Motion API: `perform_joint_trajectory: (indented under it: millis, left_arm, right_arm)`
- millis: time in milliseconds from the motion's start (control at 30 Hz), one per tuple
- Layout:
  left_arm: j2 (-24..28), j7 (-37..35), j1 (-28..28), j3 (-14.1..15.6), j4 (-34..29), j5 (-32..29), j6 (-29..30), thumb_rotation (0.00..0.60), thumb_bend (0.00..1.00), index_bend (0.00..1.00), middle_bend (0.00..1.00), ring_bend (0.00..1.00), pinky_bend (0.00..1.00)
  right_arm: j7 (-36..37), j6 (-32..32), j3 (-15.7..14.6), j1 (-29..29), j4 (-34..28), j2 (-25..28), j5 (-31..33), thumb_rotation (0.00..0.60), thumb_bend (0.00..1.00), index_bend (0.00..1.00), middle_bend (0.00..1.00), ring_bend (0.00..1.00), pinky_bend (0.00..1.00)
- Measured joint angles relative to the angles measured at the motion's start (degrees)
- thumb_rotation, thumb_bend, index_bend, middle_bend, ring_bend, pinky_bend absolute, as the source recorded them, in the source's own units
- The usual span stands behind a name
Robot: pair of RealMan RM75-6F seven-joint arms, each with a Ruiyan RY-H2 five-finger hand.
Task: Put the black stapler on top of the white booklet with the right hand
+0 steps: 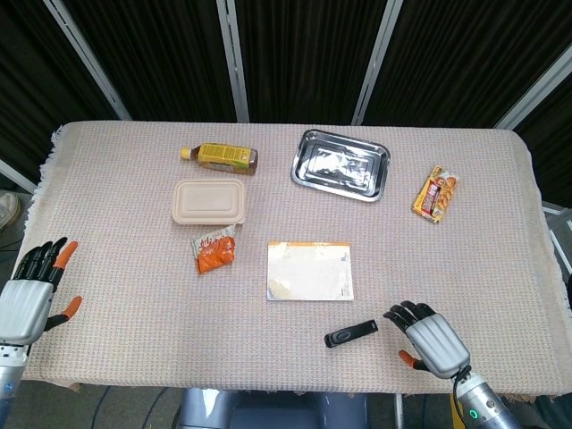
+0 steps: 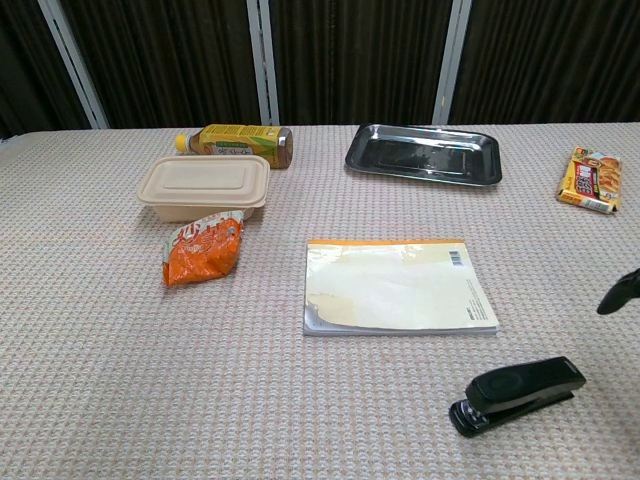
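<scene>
The black stapler (image 1: 350, 333) (image 2: 517, 394) lies flat on the cloth near the front edge, just below the white booklet's lower right corner. The white booklet (image 1: 310, 270) (image 2: 396, 286) with an orange top strip rests in the table's middle. My right hand (image 1: 430, 339) hovers a little to the right of the stapler, fingers spread, holding nothing; in the chest view only a dark fingertip (image 2: 619, 292) shows at the right border. My left hand (image 1: 34, 294) stays open at the table's left front edge, empty.
A steel tray (image 1: 340, 164) sits at the back, a snack bar packet (image 1: 435, 193) to its right. A yellow bottle (image 1: 220, 157), a beige lidded box (image 1: 208, 201) and an orange snack bag (image 1: 214, 251) lie left of the booklet.
</scene>
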Motion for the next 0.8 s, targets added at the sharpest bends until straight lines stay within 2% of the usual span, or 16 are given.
perform_joint_trajectory:
  millis: [800]
  left_arm:
    - [-0.2, 0.6, -0.8, 0.0, 0.2, -1.4, -1.9, 0.600, 0.29, 0.00, 0.00, 0.00, 0.08]
  right_arm:
    - [-2.9, -9.8, 1.0, 6.8, 1.2, -7.0, 3.4, 0.600, 0.24, 0.24, 0.24, 0.21, 0.30]
